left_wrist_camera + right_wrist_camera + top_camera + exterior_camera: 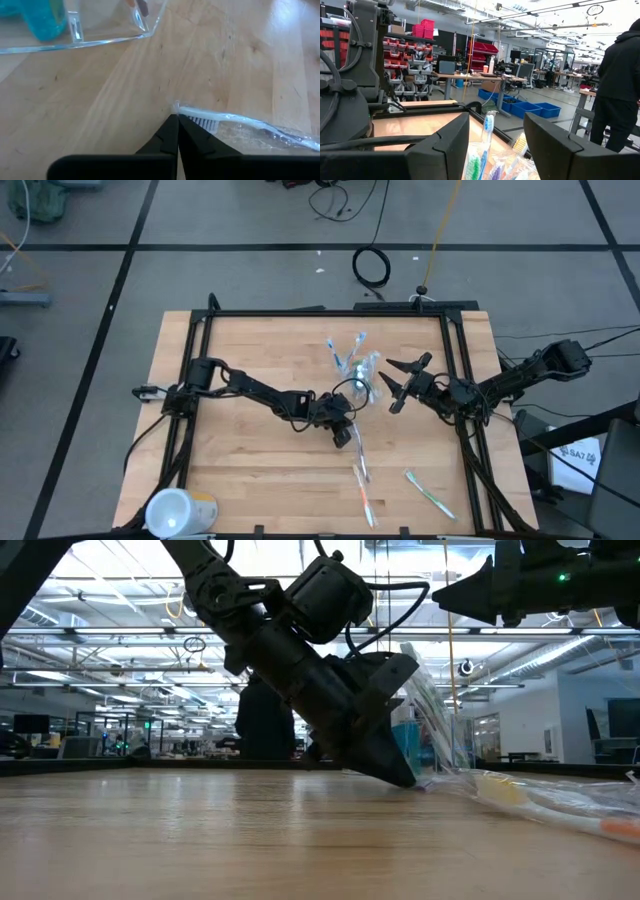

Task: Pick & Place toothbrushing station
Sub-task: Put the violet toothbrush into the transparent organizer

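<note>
left hand [343, 436] down on the surface [250, 360] at a wrapped toothbrush; right hand [400, 382] raised beside the cup.
the left hand's fingers [167, 137] were pressed together, tips touching the bristle end of a wrapped toothbrush [240, 125] lying flat near the surface's middle. the clear cup [362, 375], holding upright brushes [487, 131] and a blue tube [42, 20], stood just beyond it. the right hand hung spread above the surface, just beside the cup, gripping nothing. an orange brush [366, 502] and a green brush [428, 491] lay near the front edge.
</note>
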Motion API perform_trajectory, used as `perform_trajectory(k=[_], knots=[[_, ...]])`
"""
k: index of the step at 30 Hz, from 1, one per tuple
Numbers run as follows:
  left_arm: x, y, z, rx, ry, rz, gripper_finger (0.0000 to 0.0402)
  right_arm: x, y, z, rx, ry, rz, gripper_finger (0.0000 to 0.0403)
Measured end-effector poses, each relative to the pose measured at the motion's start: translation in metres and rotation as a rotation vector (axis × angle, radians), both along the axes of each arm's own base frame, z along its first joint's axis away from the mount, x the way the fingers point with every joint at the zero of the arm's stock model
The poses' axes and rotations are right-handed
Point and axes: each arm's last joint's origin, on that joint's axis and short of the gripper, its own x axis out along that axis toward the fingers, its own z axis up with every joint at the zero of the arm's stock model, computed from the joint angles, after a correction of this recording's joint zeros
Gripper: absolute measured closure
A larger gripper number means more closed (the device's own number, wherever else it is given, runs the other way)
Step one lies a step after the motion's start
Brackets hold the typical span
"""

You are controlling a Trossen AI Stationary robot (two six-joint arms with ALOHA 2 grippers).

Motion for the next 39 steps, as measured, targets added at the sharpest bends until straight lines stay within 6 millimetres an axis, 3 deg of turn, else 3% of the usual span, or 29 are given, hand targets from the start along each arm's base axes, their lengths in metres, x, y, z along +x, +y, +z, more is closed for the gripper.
perform_trajectory(k=[6,15,19,22,26,32,39], knots=[[0.001,-0.001,0.007,0.013,-0.036,-0.025,0.0395,0.0,0.0,0.0,0.0,0.0,0.0,0.022],[-0.012,-0.007,0.07,0.118,-0.121,-0.113,0.0398,0.0,0.0,0.001,0.002,-0.008,0.002,0.022],[-0.024,-0.015,0.1,0.227,-0.148,-0.114,0.0396,0.0,0.0,0.001,0.086,-0.063,0.023,0.022],[-0.033,-0.022,0.119,0.337,-0.162,-0.09,0.0399,0.001,0.0,0.003,0.148,-0.125,0.102,0.022],[-0.046,-0.029,0.142,0.433,-0.192,-0.049,0.0396,0.009,0.004,0.002,0.115,-0.045,0.314,0.022],[-0.059,-0.043,0.157,0.521,-0.194,-0.011,0.0398,0.032,0.009,0.011,0.222,0.118,0.384,0.022],[-0.061,-0.05,0.158,0.6,-0.186,0.011,0.0399,0.06,0.016,0.0,0.217,0.306,0.451,0.022]])
